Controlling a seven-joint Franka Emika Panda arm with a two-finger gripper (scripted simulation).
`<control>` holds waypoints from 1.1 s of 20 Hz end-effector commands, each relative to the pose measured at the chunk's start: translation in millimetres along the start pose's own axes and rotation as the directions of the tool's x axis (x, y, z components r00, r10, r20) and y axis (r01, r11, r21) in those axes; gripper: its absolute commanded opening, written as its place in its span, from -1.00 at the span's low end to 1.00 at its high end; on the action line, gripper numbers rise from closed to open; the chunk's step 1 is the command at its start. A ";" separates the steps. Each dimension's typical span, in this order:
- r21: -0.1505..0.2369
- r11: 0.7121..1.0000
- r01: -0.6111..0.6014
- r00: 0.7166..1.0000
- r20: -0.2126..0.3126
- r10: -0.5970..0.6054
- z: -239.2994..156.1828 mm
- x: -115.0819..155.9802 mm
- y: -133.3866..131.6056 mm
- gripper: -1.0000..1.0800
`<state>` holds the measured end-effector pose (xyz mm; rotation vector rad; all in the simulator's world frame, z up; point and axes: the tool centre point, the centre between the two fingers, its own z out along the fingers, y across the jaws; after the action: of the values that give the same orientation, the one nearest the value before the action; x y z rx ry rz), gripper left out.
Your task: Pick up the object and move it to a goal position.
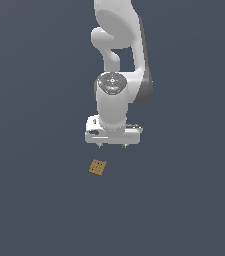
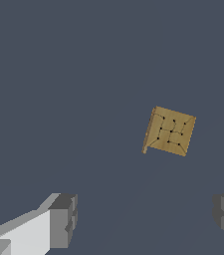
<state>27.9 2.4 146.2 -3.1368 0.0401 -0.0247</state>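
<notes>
The object is a small flat tan-brown square block (image 1: 97,168) with dark dots on its face. It lies on the dark grey floor, turned a little askew. It also shows in the wrist view (image 2: 169,131). My gripper (image 1: 112,145) hangs above the floor, behind the block and slightly toward the exterior view's right of it. The gripper (image 2: 146,219) is open and empty, its two fingers (image 2: 63,219) wide apart. The block lies apart from the fingers, outside the gap between them.
The dark grey floor (image 1: 184,200) spreads flat all around. The white arm (image 1: 116,50) rises behind the gripper. No other objects show.
</notes>
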 end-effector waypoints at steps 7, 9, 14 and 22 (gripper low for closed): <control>-0.002 0.985 -0.170 0.985 0.010 0.170 52.6 25.3 41.7 0.92; -0.004 0.980 -0.200 0.980 0.011 0.200 62.6 28.8 49.5 0.92; -0.007 0.968 -0.250 0.968 0.013 0.250 79.8 34.1 62.8 0.92; -0.009 0.965 -0.262 0.965 0.015 0.263 86.3 34.9 66.7 0.92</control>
<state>62.4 -65.0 61.0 -3.1084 0.4562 0.0015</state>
